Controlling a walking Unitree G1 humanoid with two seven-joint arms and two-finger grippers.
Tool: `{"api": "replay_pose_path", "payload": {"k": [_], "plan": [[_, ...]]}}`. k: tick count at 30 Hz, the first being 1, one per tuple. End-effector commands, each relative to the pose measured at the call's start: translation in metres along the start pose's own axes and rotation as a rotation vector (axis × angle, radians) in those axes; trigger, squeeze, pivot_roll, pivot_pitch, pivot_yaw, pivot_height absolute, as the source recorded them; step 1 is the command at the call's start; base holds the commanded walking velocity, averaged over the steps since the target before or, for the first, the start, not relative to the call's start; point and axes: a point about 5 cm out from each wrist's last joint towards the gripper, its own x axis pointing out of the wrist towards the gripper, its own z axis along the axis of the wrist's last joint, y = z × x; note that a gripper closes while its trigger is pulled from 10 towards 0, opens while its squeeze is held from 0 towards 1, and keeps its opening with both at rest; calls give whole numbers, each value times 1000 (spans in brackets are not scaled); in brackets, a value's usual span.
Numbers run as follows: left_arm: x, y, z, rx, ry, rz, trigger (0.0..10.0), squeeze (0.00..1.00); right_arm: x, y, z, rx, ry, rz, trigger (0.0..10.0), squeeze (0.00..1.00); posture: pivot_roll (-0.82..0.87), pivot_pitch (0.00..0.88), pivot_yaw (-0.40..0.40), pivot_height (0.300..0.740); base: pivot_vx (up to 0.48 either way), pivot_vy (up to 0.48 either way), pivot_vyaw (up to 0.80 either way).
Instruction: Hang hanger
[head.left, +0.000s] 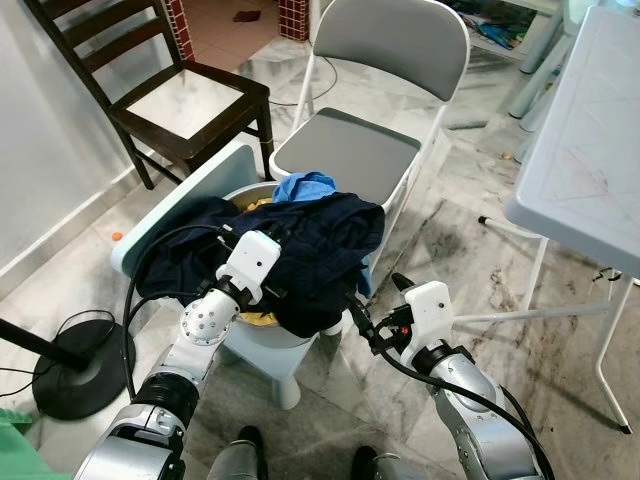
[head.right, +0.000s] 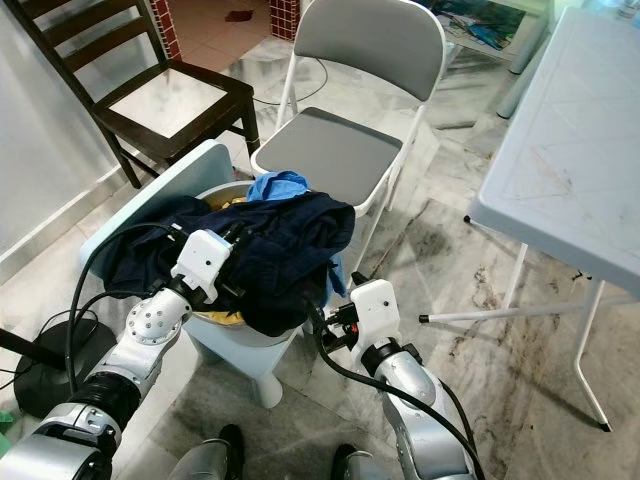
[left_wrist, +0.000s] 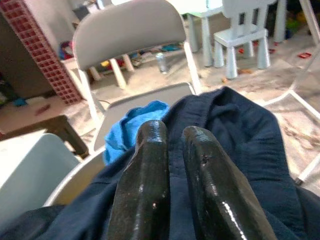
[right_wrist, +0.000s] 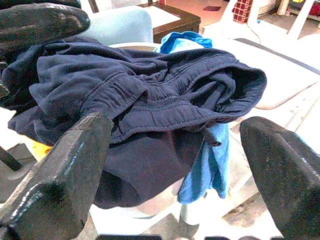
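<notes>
A navy garment (head.left: 320, 250) lies heaped over a white basin (head.left: 243, 191) that stands on a small pale-blue chair (head.left: 185, 205). A bright blue cloth (head.left: 305, 186) pokes out at the far side, and part of it hangs below the navy hem (right_wrist: 210, 165). My left gripper (head.left: 275, 238) rests on top of the navy garment (left_wrist: 240, 130), its two fingers (left_wrist: 150, 165) shut side by side against the cloth. My right gripper (head.left: 376, 298) is open at the garment's near right edge, the dark folds (right_wrist: 150, 100) showing between its fingers (right_wrist: 55, 170). I see no hanger.
A grey folding chair (head.left: 350, 150) stands right behind the basin, and a dark wooden chair (head.left: 190, 100) is at the far left. A white table (head.left: 590, 150) fills the right side. A black round stand base (head.left: 70, 370) with cables sits on the marble floor at my left.
</notes>
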Motion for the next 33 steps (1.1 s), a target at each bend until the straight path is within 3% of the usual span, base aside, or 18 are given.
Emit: {"api": "replay_pose_path", "payload": {"k": [1, 8, 10, 17, 24, 33], "plan": [[2, -4, -5, -19, 48, -37, 10000, 1000, -3, 0, 0, -3, 3, -2, 10000, 55, 43, 275, -44, 740, 0, 0, 0], [9, -3, -7, -114, 97, -61, 10000, 1000, -5, 0, 1, -8, 6, -9, 10000, 27, 38, 278, -46, 740, 0, 0, 0], [11, -14, -13, -206, 162, -155, 10000, 1000, -4, 0, 0, -11, 10, -6, 10000, 20, 39, 278, -48, 740, 0, 0, 0], [9, -20, -18, -206, 198, -204, 10000, 1000, -3, 3, 1, -20, 13, 10, 10000, 8, 39, 280, -50, 740, 0, 0, 0], [5, -15, -26, -226, 271, -207, 10000, 1000, -4, 3, 0, -20, 19, 13, 10000, 12, 29, 282, -47, 740, 0, 0, 0], [-12, -10, -49, -247, 420, -205, 10000, 1000, -7, 7, -3, -19, 41, 46, 10000, 0, 22, 279, -46, 740, 0, 0, 0]]}}
